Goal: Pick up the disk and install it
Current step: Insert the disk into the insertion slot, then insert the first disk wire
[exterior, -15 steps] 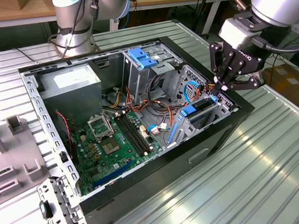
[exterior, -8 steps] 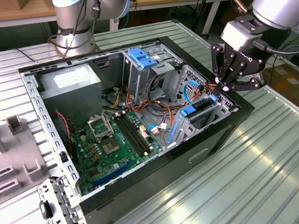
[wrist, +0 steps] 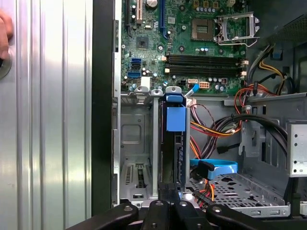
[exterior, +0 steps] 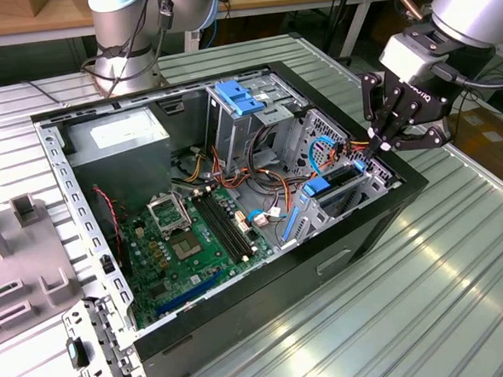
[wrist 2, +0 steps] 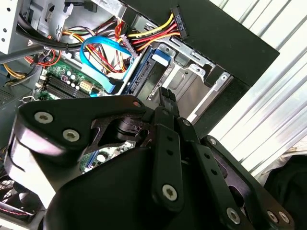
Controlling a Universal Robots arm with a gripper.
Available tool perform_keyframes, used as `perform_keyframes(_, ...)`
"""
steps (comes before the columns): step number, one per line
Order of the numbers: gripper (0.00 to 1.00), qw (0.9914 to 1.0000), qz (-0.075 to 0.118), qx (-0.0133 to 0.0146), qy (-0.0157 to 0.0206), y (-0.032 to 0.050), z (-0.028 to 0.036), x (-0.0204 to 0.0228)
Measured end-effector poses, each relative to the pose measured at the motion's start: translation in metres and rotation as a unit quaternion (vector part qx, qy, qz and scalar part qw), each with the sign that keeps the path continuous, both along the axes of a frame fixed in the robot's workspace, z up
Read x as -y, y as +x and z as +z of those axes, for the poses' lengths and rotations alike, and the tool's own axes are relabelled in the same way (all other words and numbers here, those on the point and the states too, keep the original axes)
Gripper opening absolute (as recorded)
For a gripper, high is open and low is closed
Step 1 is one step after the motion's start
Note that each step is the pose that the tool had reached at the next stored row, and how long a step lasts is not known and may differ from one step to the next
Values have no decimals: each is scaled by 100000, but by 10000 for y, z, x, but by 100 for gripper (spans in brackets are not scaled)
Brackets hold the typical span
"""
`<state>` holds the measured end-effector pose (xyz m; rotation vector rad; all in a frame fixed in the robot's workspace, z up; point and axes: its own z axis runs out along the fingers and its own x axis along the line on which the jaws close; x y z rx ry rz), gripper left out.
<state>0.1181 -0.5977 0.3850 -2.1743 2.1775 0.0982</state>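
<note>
The disk (exterior: 335,183) stands on edge in the drive bay at the case's corner on the exterior view's right, its blue carrier rail on top. In the first wrist view the disk (wrist: 173,143) fills one slot of the metal cage, with a blue tab at its far end. My gripper (exterior: 375,147) hovers just above the disk's near end. In both wrist views the black fingers (wrist 2: 167,96) are pressed together with nothing between them, and the gripper (wrist: 170,188) is right at the disk's edge (wrist 2: 144,76).
An empty bay slot (wrist: 136,143) lies beside the disk. Red, yellow and blue cables (wrist: 216,167) crowd its other side. The motherboard (exterior: 194,235) covers the case floor. A bare blue bracket (exterior: 239,95) sits on the upper cage, and a grey box (exterior: 116,137) is at the back.
</note>
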Motion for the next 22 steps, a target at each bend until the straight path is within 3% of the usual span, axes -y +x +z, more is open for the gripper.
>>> perform_keyframes(13, 11, 100000, 1, 1, 0, 2, 0, 0)
perform_keyframes(14, 17, 100000, 2, -1, -1, 2, 0, 0)
perform_keyframes(16, 17, 100000, -1, 1, 0, 2, 0, 0)
perform_keyframes(19, 36, 100000, 3, 0, -1, 3, 0, 0)
perform_keyframes(22, 36, 100000, 4, 0, -1, 3, 0, 0)
